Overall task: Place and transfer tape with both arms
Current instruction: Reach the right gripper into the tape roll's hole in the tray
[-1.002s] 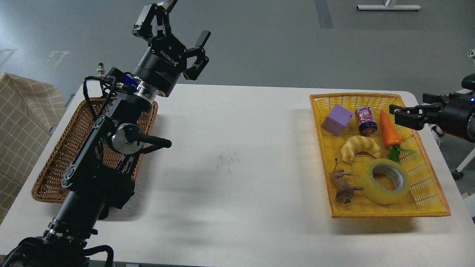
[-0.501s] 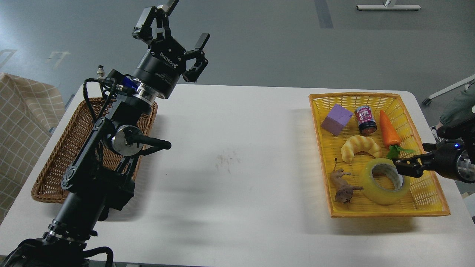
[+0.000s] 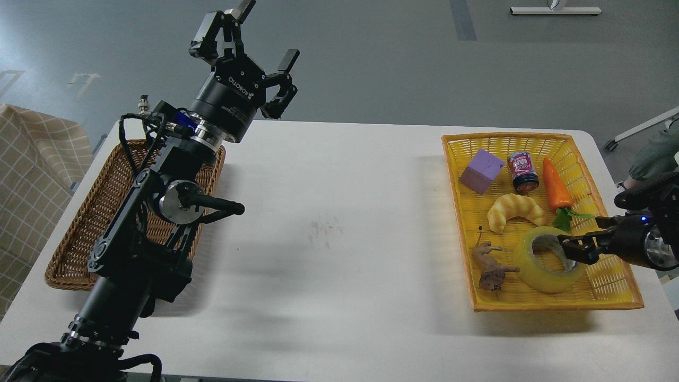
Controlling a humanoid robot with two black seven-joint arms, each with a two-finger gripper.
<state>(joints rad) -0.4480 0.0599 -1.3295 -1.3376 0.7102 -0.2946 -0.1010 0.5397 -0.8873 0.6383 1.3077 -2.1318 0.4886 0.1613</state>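
White table (image 3: 339,223) fills the view, a grey floor (image 3: 398,63) beyond its far edge. Faint dark scuff (image 3: 322,227) near the middle of the top. Only two things sit directly on the table: a brown wicker basket (image 3: 74,249) at the left edge, partly hidden behind the arm, and a yellow woven tray (image 3: 610,289) at the right, close to the right edge. They lie well apart, with bare tabletop between them. The tray casts a soft shadow on the table along its near side. A checked cloth (image 3: 32,175) shows beyond the table's left edge.
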